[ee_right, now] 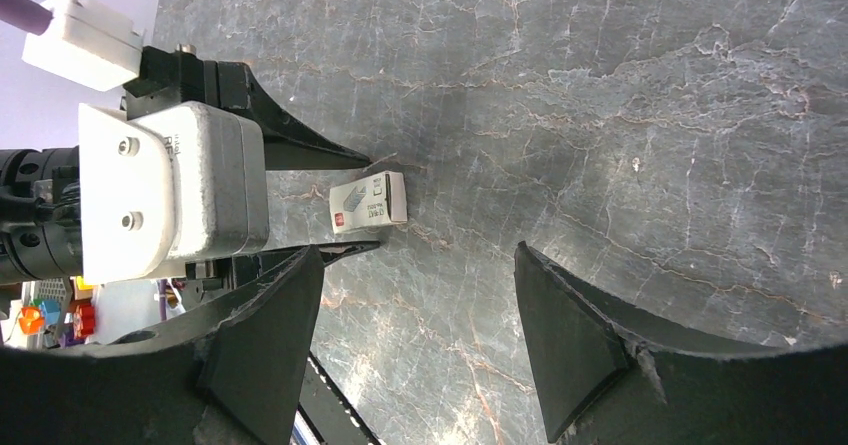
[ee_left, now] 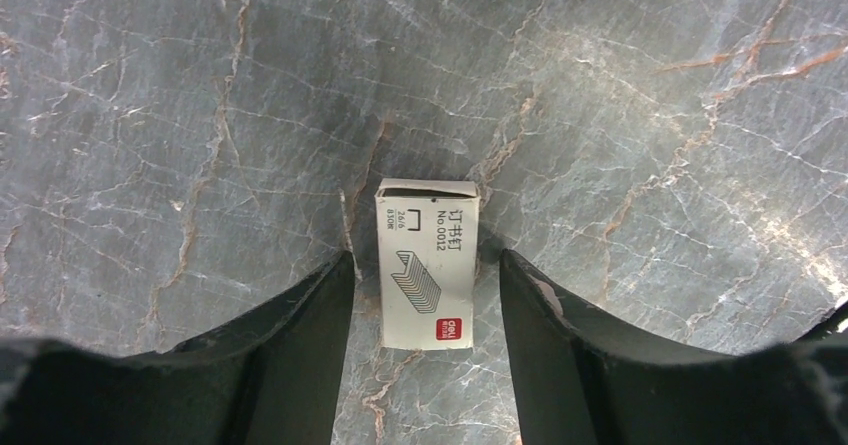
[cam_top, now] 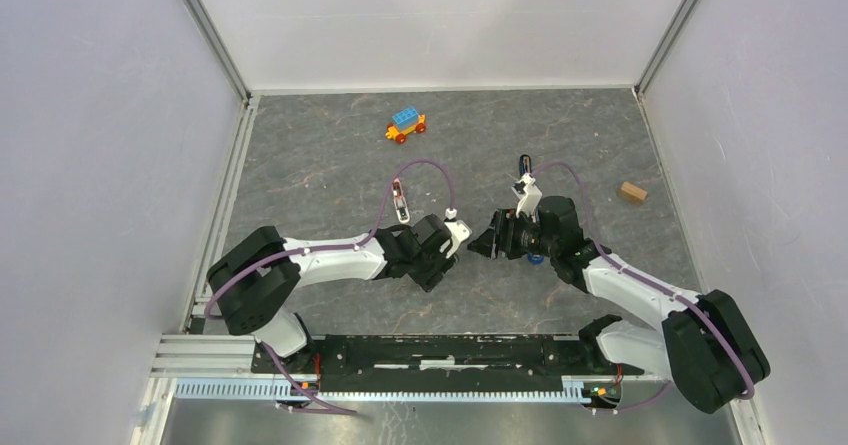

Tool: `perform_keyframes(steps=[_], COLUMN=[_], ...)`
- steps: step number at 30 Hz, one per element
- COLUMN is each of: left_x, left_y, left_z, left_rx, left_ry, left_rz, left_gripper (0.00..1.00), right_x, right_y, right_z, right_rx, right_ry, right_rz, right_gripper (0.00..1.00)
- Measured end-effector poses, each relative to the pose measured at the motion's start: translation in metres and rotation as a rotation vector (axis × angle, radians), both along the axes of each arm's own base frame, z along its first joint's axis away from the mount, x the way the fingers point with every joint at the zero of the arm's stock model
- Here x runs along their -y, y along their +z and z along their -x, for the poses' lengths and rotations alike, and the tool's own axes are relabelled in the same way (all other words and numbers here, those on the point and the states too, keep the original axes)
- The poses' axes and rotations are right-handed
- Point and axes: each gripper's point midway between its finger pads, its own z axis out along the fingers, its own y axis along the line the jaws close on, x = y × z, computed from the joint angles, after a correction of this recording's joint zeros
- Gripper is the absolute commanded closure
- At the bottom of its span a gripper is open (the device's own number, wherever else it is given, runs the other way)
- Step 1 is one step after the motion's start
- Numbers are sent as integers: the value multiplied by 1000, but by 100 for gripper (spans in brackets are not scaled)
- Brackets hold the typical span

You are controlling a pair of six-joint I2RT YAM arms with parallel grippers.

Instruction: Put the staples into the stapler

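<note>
While the left gripper, jaws parted, flanks the staple box without touching, the box seems light and crushable: pinch its long sides; right gripper wide, empty.

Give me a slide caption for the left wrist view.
Left gripper open around a white staple box lying flat on the grey marbled table.

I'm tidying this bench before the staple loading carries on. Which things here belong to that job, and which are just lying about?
For the job:
- small white cardboard staple box
- slim dark-blue plastic stapler, most likely; it shows only small in the overhead view

Lying about:
- blue-topped toy car with red wheels
- small brown block
</note>
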Motion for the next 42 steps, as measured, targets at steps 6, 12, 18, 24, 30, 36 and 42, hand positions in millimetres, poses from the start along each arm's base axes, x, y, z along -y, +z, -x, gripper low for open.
perform_keyframes(steps=[6,12,18,24,30,36,42], left_x=[-1,-1,-1,-4,1,9,13], left_y=[-1,-1,0,10,30,54,61], left_z=[-2,-2,-2,2,5,7,9], left_rx=[8,8,12,34,72,112,115], left_ry=[13,14,13,7,-18,-56,-78], left_rz=[-6,-6,0,54,152,246,275], left_gripper=[52,55,58,58,58,58,58], right_x=[1,1,1,-2,-7,-17,-26], right_y=[0,2,1,1,-6,-11,-14], right_z=[-1,-1,-1,1,5,9,12], right_rx=[4,10,9,2,-41,-95,-141], right_ry=[-5,-9,-9,6,36,81,113], right_rz=[4,3,3,-14,-31,-75,-122], right_gripper=[23,23,24,24,23,23,24])
